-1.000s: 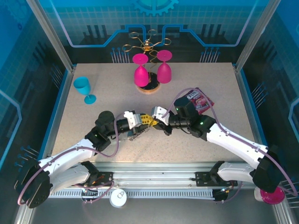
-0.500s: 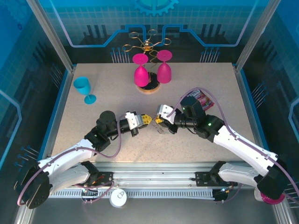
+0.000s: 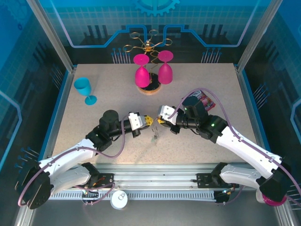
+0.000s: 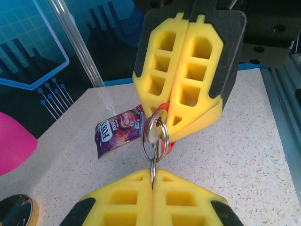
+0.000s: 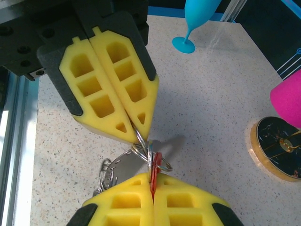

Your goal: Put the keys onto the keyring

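Yellow pads of the left gripper (image 4: pixel 153 178) are pressed together on a silvery ring of the keyring (image 4: pixel 152 157), over the table (image 3: pixel 197 141); the right gripper (image 5: pixel 153 181) is clamped on the red-headed key (image 5: pixel 156 162), touching that ring.

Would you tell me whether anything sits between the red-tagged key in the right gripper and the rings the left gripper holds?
Nothing visible does: the red-tagged key, pinched in the right gripper, touches the silvery rings pinched in the left gripper.

Overhead overview, two opposed wrist close-ups (keys (image 4: pixel 151 133) shared)
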Tool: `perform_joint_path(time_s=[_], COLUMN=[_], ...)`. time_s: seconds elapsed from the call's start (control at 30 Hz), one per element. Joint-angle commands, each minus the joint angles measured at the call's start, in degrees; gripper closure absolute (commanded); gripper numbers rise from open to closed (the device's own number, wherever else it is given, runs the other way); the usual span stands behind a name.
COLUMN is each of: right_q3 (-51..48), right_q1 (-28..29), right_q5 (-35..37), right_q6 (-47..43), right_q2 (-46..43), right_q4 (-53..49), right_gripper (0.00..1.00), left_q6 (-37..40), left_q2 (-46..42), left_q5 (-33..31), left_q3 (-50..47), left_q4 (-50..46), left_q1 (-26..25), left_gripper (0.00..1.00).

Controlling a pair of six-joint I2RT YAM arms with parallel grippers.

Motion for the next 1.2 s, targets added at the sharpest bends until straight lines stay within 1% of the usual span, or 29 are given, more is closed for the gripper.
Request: perform_joint_path(time_s=[0.0, 0.07, 0.13, 0.2, 0.27, 0.3, 0.37, 0.4, 0.43, 0.47, 0.53, 0.57, 0.63, 0.73, 0.8, 0.9, 1.0, 1.07, 1.17], right_q3=[3.3, 4.0, 5.3, 6.7, 8.4, 9.4, 11.5, 12.7, 14.0, 15.2, 18.2, 19.5, 23.1, 29.7, 34.4, 41.0, 44.6, 44.1, 36.8], right_q1=[1.0, 1.3, 1.6, 1.7, 1.9, 2.0, 2.7, 3.2, 3.9, 4.4, 5.6, 6.0, 7.0, 9.2, 10.7, 11.9, 12.0, 11.8, 10.9], right_q5=[3.0, 4.5, 6.7, 8.6, 9.9, 10.2, 10.6, 10.7, 10.7, 10.6, 10.3, 10.2, 9.0, 6.9, 5.4, 4.2, 2.3, 2.3, 1.9], right_q6=[-3.9, -5.6, -7.4, -8.8, -10.0, -10.6, -11.3, -11.7, -11.9, -12.0, -12.4, -12.4, -12.2, -11.0, -10.4, -9.2, -6.6, -6.1, -4.3], right_q2=[-0.9, -0.3, 0.7, 1.8, 3.1, 4.0, 6.0, 7.4, 8.9, 10.4, 14.6, 16.5, 20.9, 28.4, 33.2, 39.8, 44.4, 46.2, 46.0], right_q4=[-1.4, -3.1, -5.1, -6.7, -7.9, -8.4, -9.1, -9.2, -9.2, -8.9, -8.1, -7.4, -5.7, -3.6, -2.8, -1.1, 2.1, 3.0, 7.3], right_gripper=[1.00, 1.00, 1.00, 1.00, 1.00, 1.00, 1.00, 1.00, 1.00, 1.00, 1.00, 1.00, 1.00, 1.00, 1.00, 1.00, 1.00, 1.00, 1.00], left_q6=[1.2, 0.4, -1.2, -3.6, -5.7, -7.1, -10.5, -13.4, -17.1, -20.0, -25.8, -27.4, -29.2, -31.2, -31.6, -31.7, -31.3, -31.4, -33.1], left_q2=[1.0, 0.9, 0.5, -0.2, -1.8, -3.0, -5.5, -6.9, -8.6, -10.0, -14.7, -16.8, -22.1, -27.9, -30.4, -33.0, -34.0, -33.9, -33.8], left_q5=[-0.9, -1.1, -0.4, 0.1, -1.4, -2.8, -8.0, -12.7, -18.2, -23.4, -35.7, -40.0, -47.2, -55.7, -60.0, -66.6, -69.3, -70.1, -70.2], left_q3=[1.5, 0.8, -0.2, -1.5, -4.5, -6.2, -9.3, -10.9, -12.2, -12.8, -13.6, -14.2, -14.9, -12.4, -11.2, -10.3, -9.0, -8.4, -8.4], left_q4=[-3.6, -2.0, 0.2, 2.5, 7.4, 10.6, 16.7, 19.7, 21.8, 22.3, 19.6, 18.7, 16.4, 7.6, 4.8, 3.0, 0.9, -0.7, -2.4], left_q1=[0.4, 0.6, 1.0, 1.7, 2.2, 2.4, 2.9, 3.2, 3.6, 4.2, 5.6, 6.2, 7.7, 9.2, 9.9, 10.2, 10.5, 10.6, 10.9], left_gripper=[1.00, 0.78, 0.60, 0.47, 0.37, 0.32, 0.17, 0.08, 0.02, 0.01, 0.01, 0.01, 0.01, 0.01, 0.01, 0.01, 0.01, 0.01, 0.01])
